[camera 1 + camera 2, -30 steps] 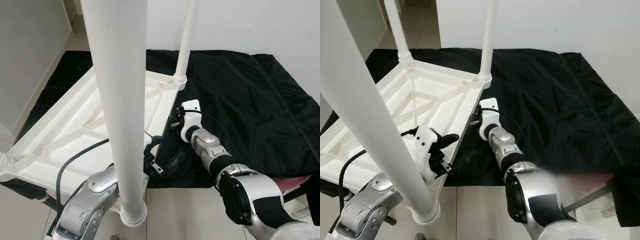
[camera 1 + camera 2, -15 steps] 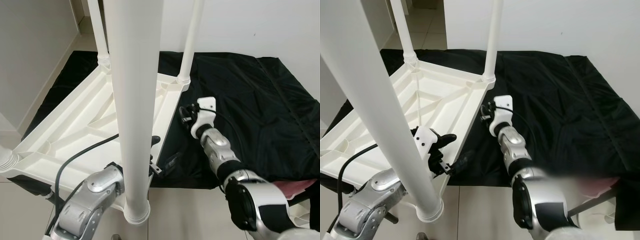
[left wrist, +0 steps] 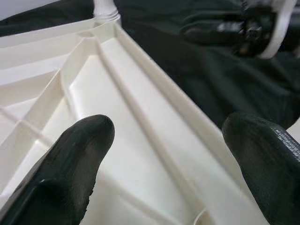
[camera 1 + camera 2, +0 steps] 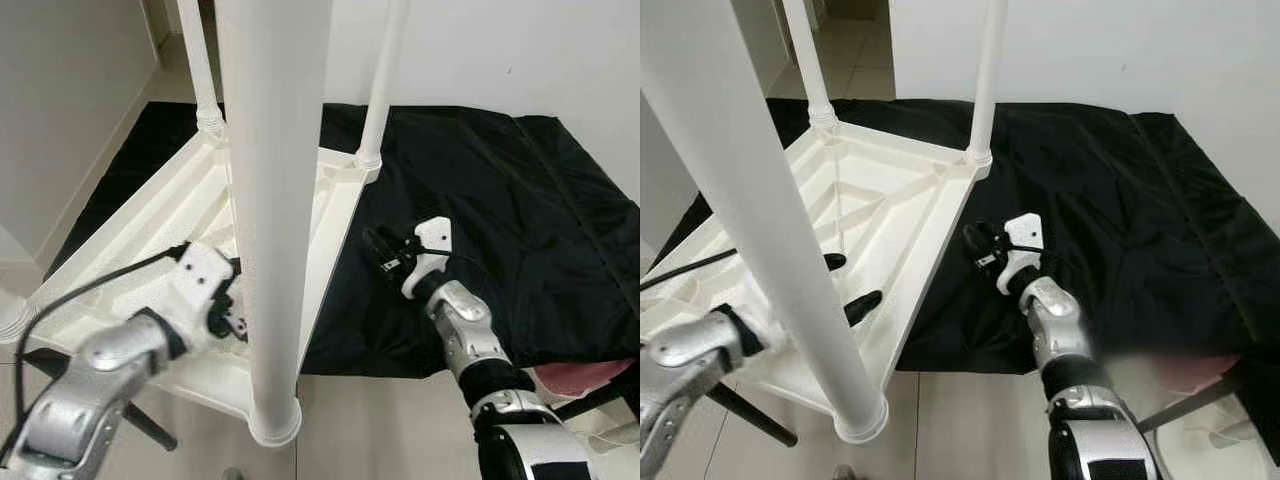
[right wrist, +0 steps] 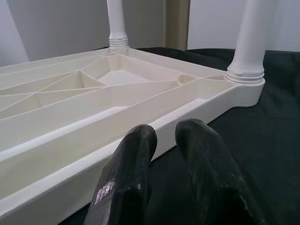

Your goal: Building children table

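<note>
The white children's table point(image 4: 880, 200) is lying upside down, partly on a black cloth point(image 4: 1120, 210), legs pointing up. Its nearest leg point(image 4: 272, 200) is blocking part of the left gripper. The left gripper point(image 4: 848, 285) is hovering over the ribbed underside, fingers spread. The right gripper point(image 4: 978, 240) is pointing at the table's edge above the cloth, fingers nearly together, holding nothing.
</note>
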You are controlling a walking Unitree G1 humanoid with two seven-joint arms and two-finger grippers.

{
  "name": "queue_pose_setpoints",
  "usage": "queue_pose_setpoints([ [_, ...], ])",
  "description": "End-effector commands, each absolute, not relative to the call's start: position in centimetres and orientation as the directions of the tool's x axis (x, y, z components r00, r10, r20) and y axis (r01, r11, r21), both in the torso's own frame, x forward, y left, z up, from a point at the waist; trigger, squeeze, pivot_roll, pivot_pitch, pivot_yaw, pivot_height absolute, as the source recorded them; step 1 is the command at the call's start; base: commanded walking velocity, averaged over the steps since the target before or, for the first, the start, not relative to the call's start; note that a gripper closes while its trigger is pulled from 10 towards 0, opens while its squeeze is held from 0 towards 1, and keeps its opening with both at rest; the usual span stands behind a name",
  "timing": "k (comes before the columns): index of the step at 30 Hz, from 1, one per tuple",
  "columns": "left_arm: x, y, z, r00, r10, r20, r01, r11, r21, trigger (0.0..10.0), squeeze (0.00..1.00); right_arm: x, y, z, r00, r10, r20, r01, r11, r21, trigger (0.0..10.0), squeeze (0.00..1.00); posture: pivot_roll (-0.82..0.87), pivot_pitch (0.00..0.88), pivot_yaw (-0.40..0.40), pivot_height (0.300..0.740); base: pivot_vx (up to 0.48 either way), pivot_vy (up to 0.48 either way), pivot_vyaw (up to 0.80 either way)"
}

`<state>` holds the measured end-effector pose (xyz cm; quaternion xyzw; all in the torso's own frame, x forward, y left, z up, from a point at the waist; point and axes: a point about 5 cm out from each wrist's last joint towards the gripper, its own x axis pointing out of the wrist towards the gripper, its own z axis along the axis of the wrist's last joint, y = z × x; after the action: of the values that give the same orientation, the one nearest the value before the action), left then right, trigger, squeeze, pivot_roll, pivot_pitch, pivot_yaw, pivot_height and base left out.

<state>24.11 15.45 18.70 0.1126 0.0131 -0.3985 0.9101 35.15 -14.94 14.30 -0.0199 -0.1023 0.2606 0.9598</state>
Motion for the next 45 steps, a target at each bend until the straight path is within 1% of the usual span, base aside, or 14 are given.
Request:
queue_pose_setpoints([
  [1,23.7,15.4,18.4,0.607,-0.783,-0.136,0.793,0.584,0.176,10.0,0.0,35.0,-15.0,14.2,0.841,0.509,0.183,-0.503,0.86,-0.082,10.0,0.0,0.08,0.066,-0.029,0.74,0.0,0.0,0.0],
  [2,23.5,15.8,18.2,0.598,-0.784,-0.168,0.8,0.571,0.185,10.0,0.0,34.8,-15.1,14.2,0.839,0.512,0.184,-0.506,0.859,-0.081,10.0,0.0,0.08,0.065,-0.029,0.74,0.0,0.0,0.0],
  [4,22.8,16.8,17.3,0.55,-0.791,-0.268,0.835,0.514,0.196,10.0,0.0,34.2,-15.1,14.3,0.829,0.527,0.188,-0.522,0.849,-0.079,10.0,0.0,0.08,0.064,-0.029,0.74,0.0,0.0,0.0],
  [5,22.8,16.8,17.3,0.55,-0.791,-0.268,0.835,0.514,0.196,10.0,0.0,34.2,-15.1,14.3,0.829,0.527,0.188,-0.522,0.849,-0.079,10.0,0.0,0.08,0.064,-0.029,0.74,0.0,0.0,0.0],
  [7,22.2,17.6,16.7,0.517,-0.79,-0.331,0.856,0.48,0.191,10.0,0.0,33.8,-15.2,14.2,0.824,0.536,0.181,-0.53,0.844,-0.082,10.0,0.0,0.08,0.065,-0.03,0.74,0.0,0.0,0.0],
  [8,22.2,17.6,16.7,0.517,-0.79,-0.331,0.856,0.48,0.191,10.0,0.0,33.8,-15.2,14.2,0.824,0.536,0.181,-0.53,0.844,-0.082,10.0,0.0,0.08,0.065,-0.03,0.74,0.0,0.0,0.0],
  [10,21.8,18.1,16.0,0.489,-0.779,-0.394,0.872,0.452,0.189,10.0,0.0,33.7,-15.2,14.1,0.824,0.541,0.169,-0.534,0.841,-0.091,10.0,0.0,0.08,0.064,-0.03,0.74,0.0,0.0,0.0],
  [11,21.8,18.1,16.0,0.489,-0.779,-0.394,0.872,0.452,0.189,10.0,0.0,33.7,-15.2,14.1,0.824,0.541,0.169,-0.534,0.841,-0.091,10.0,0.0,0.08,0.064,-0.03,0.74,0.0,0.0,0.0],
  [12,21.4,18.3,15.7,0.47,-0.781,-0.411,0.881,0.439,0.174,10.0,0.0,33.6,-15.4,14.0,0.827,0.538,0.165,-0.53,0.843,-0.09,10.0,0.0,0.08,0.063,-0.033,0.74,0.0,0.0,0.0],
  [21,20.9,18.7,15.3,0.455,-0.766,-0.454,0.889,0.415,0.192,10.0,0.0,33.6,-15.5,14.2,0.829,0.536,0.16,-0.529,0.844,-0.088,10.0,0.0,0.08,0.064,-0.039,0.74,0.0,0.0,0.0],
  [25,20.9,19.7,15.2,0.47,-0.737,-0.486,0.881,0.424,0.21,10.0,0.0,33.6,-15.7,14.4,0.833,0.532,0.15,-0.525,0.846,-0.089,10.0,0.0,0.08,0.07,-0.045,0.74,0.0,0.0,0.0],
  [34,21.2,20.2,15.1,0.484,-0.712,-0.509,0.874,0.423,0.238,10.0,0.0,33.7,-15.6,14.5,0.834,0.532,0.146,-0.525,0.846,-0.09,10.0,0.0,0.08,0.074,-0.044,0.74,0.0,0.0,0.0],
  [40,21.7,19.0,14.3,0.464,-0.71,-0.529,0.885,0.393,0.25,10.0,0.0,33.7,-15.6,14.5,0.84,0.522,0.144,-0.515,0.853,-0.089,10.0,0.0,0.07,0.077,-0.029,0.74,0.0,0.0,0.0],
  [45,21.9,18.7,13.9,0.457,-0.708,-0.539,0.889,0.383,0.252,10.0,0.0,33.7,-15.7,14.5,0.843,0.518,0.145,-0.511,0.855,-0.088,10.0,0.0,0.07,0.076,-0.024,0.74,0.0,0.0,0.0],
])
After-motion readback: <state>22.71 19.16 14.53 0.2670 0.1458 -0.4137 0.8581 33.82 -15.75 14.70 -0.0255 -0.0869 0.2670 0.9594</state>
